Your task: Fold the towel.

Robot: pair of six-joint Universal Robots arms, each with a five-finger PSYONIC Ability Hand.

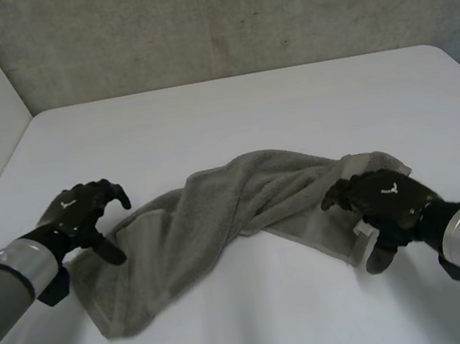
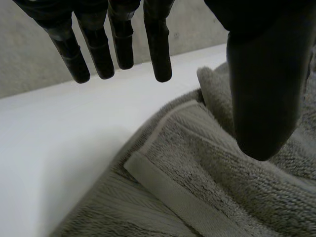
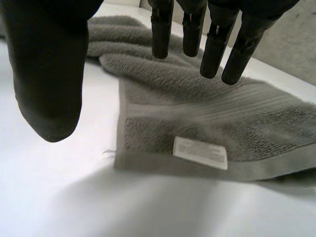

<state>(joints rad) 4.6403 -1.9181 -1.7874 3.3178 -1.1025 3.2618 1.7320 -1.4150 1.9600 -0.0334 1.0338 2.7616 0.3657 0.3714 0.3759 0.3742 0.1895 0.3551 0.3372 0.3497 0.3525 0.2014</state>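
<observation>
Though flat at both ends, grey towel (image 1: 220,218) twisted and bunched mid-length.

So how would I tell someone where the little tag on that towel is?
On the white table a crumpled grey towel lies across the middle. Follow it to the end by the right hand, where a flat hem runs along the edge. The tag sits at that hem near the corner: a small white rectangle, the only white patch on the grey cloth.
</observation>
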